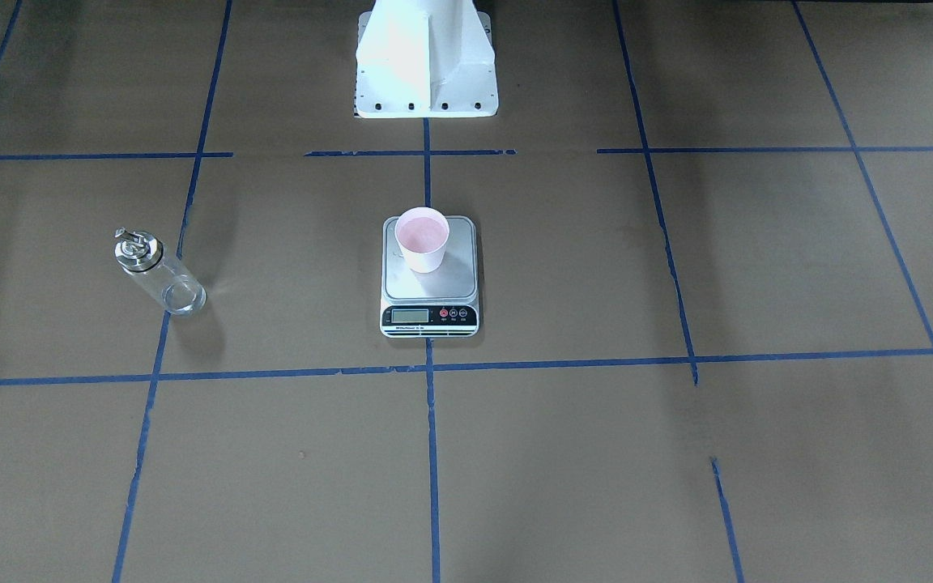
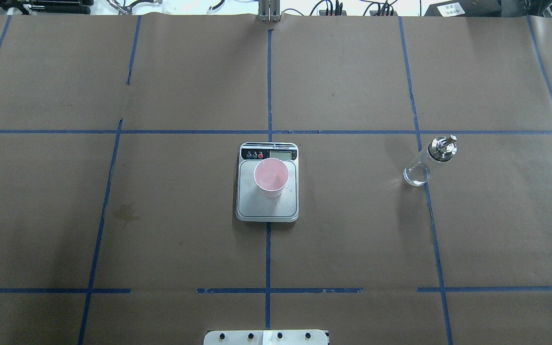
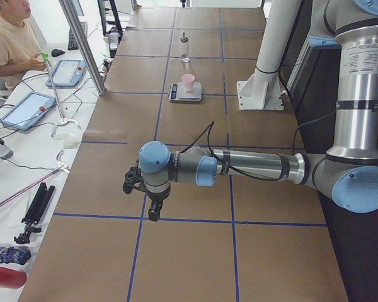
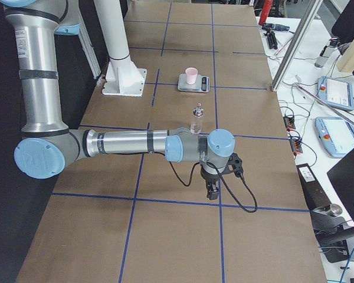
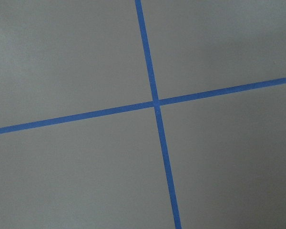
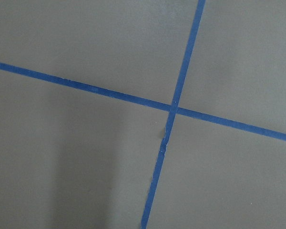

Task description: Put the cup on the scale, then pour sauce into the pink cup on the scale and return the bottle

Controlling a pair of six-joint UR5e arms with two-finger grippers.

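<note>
The pale pink cup (image 2: 271, 178) stands upright on the silver scale (image 2: 267, 208), near the platform's middle; it also shows in the front view as cup (image 1: 422, 238) on scale (image 1: 429, 279). The clear glass bottle (image 2: 428, 162) with a metal cap stands upright on the table to the robot's right, apart from the scale. I cannot make out the sauce through the glass. My left gripper (image 3: 152, 212) hangs over bare table far from the scale, as does my right gripper (image 4: 212, 193), well short of the bottle (image 4: 196, 119). Both are open.
Brown paper with blue tape lines (image 2: 268, 86) covers the table. The white robot pedestal (image 1: 426, 65) stands behind the scale. A side bench holds tablets (image 3: 26, 110) and cables, and a person (image 3: 9, 44) sits there.
</note>
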